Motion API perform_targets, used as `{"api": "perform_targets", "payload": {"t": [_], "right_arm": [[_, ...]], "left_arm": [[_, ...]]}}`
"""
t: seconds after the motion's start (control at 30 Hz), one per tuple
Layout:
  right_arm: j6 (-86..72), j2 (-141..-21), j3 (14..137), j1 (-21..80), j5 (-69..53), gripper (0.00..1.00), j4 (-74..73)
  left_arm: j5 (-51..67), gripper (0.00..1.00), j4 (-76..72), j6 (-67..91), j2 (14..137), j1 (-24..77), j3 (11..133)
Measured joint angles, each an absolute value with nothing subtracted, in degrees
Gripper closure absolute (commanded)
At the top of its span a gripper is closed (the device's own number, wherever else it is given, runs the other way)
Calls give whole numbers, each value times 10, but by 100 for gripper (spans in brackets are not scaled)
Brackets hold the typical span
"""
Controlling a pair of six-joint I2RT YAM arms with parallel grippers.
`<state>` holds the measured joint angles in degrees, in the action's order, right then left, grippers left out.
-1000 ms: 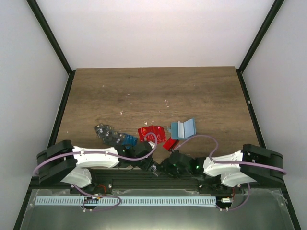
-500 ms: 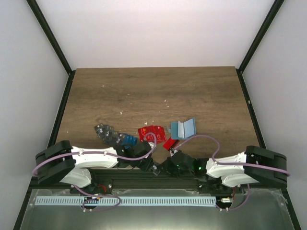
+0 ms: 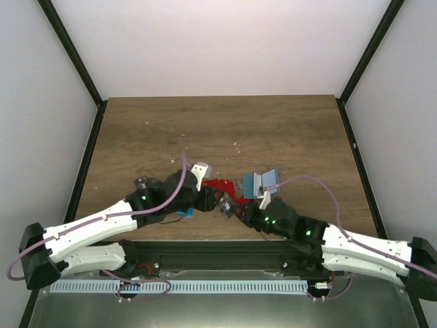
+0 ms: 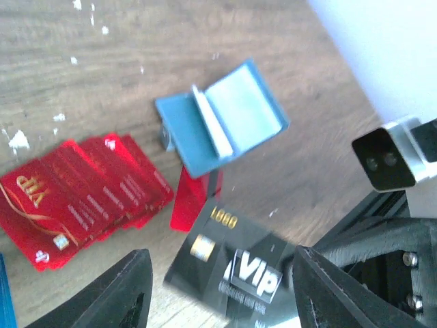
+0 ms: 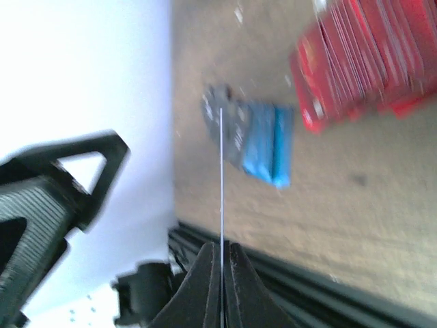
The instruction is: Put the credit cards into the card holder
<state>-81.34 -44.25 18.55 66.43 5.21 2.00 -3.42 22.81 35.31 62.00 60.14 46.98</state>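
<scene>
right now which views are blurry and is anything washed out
Top view: sharp and evenly lit, no glare on the table. Left wrist: the dark card up close is smeared, the holder only slightly soft, the wall at top right blown out. Right wrist: the whole frame is smeared, red cards and blue cards fuzzy, the left side washed white.
</scene>
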Motion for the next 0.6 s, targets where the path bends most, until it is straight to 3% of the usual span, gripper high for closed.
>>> {"api": "perform_targets", "payload": {"t": [0.3,0.6], "right_arm": [[-696,-394,243,506,52,99,7],[-655,-395,243,443,-11,99,93]], "left_arm": [[36,35,152,374,581,538,483],[196,35,-6,427,603,470,460]]}}
